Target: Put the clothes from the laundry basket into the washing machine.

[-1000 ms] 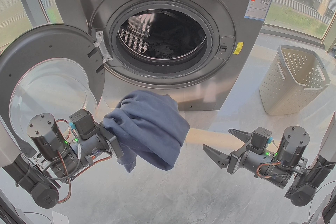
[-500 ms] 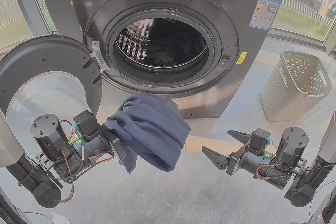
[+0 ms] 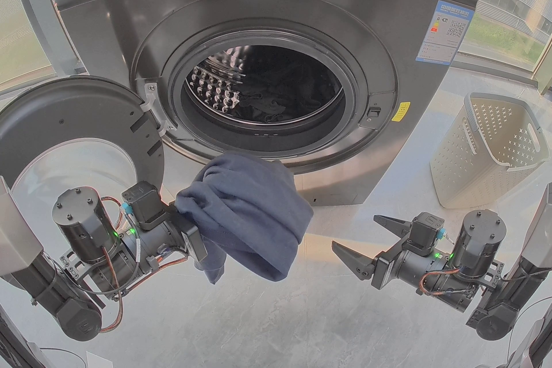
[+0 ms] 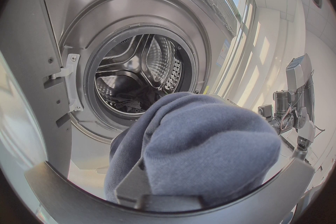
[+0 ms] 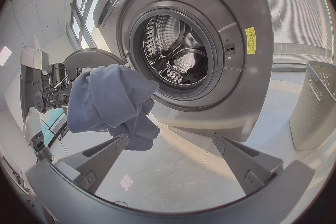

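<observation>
Counted from left to right, there is one round door [image 3: 69,116] swung wide open, one dark blue garment [image 3: 253,214], one washing machine [image 3: 276,1], one laundry basket [image 3: 489,150] and two end effectors.

The left end effector [image 3: 206,249] is clamped on the garment. Cloth wraps its fingers, and in the left wrist view a single finger [image 4: 134,181] pokes out from under the fabric. The garment bunches into a rounded, hood-like lump ahead of that end effector, soft and creased, with a loose tail hanging below it towards the floor [image 3: 299,317]. It is held in the air, clear of the floor. The machine's round opening lies just beyond and above it, and the top of the bundle overlaps the lower rim in the head view.

Past the garment, the drum [image 3: 264,81] is a shiny studded metal. A dark heap of cloth [image 3: 276,99] lies at its bottom — how many pieces cannot be told.

The right end effector [image 3: 359,233] hangs over the floor with its two fingers spread wide apart, gripping nothing. The garment is off to its left and the machine's front is ahead of it. The basket — pale, perforated plastic — stands on the floor beyond it and to its right, beside the machine's right corner.
</observation>
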Controlling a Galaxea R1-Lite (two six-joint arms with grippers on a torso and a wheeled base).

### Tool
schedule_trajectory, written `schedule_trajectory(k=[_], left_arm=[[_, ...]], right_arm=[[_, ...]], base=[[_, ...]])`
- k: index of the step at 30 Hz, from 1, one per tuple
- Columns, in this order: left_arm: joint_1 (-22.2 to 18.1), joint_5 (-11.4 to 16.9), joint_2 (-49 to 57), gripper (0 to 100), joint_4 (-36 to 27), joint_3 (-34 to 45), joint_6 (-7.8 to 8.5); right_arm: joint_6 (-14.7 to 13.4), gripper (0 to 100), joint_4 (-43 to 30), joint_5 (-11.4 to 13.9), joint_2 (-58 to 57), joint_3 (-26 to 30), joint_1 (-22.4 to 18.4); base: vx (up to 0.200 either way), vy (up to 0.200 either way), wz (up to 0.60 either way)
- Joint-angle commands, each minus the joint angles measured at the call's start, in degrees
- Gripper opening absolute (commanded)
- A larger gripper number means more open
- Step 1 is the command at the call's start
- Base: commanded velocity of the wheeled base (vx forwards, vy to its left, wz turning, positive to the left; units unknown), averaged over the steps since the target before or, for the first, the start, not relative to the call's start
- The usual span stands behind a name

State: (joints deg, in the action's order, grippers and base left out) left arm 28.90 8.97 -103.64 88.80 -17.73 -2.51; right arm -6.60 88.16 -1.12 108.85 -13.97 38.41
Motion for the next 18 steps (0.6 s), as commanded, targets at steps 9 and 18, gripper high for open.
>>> schedule_trajectory(k=[9, 18], left_arm=[[0.1, 0.0, -0.3, 0, 0.1, 0.0, -0.04], [0.1, 0.0, -1.0, 0, 0.1, 0.0, 0.05]], right_arm=[[0.0, 100, 0.0, 0.1, 0.1, 1.8, 0.7], [0.0, 100, 0.0, 0.2, 0.2, 2.9, 2.0]], base=[[0.156, 0.000, 0.00], [0.000, 0.000, 0.00]])
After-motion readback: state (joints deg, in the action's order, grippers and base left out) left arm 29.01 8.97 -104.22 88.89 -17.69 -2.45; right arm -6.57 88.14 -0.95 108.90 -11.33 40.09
